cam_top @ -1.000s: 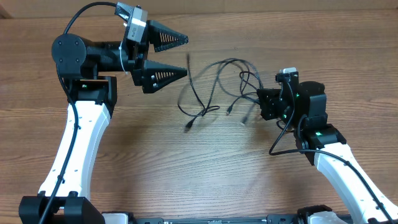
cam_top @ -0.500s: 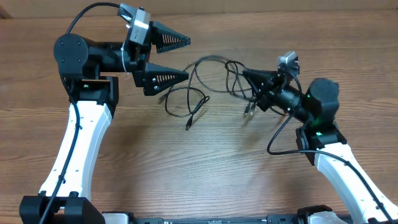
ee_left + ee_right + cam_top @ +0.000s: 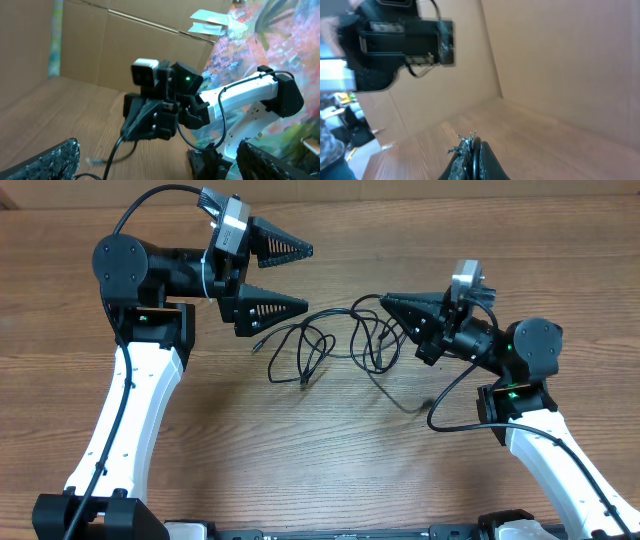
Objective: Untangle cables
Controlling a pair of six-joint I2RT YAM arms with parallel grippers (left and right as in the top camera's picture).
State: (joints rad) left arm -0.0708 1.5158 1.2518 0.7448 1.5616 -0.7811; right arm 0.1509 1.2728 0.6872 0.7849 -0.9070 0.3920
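I find no text, label, brand or number that I can read in any of my views. The white slip (image 3: 210,22) on the cardboard wall (image 3: 100,50) is too blurred to show any print.

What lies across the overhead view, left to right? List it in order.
Left arm's round black joint → left tool, open → cables → right tool, shut → right arm's round black joint.
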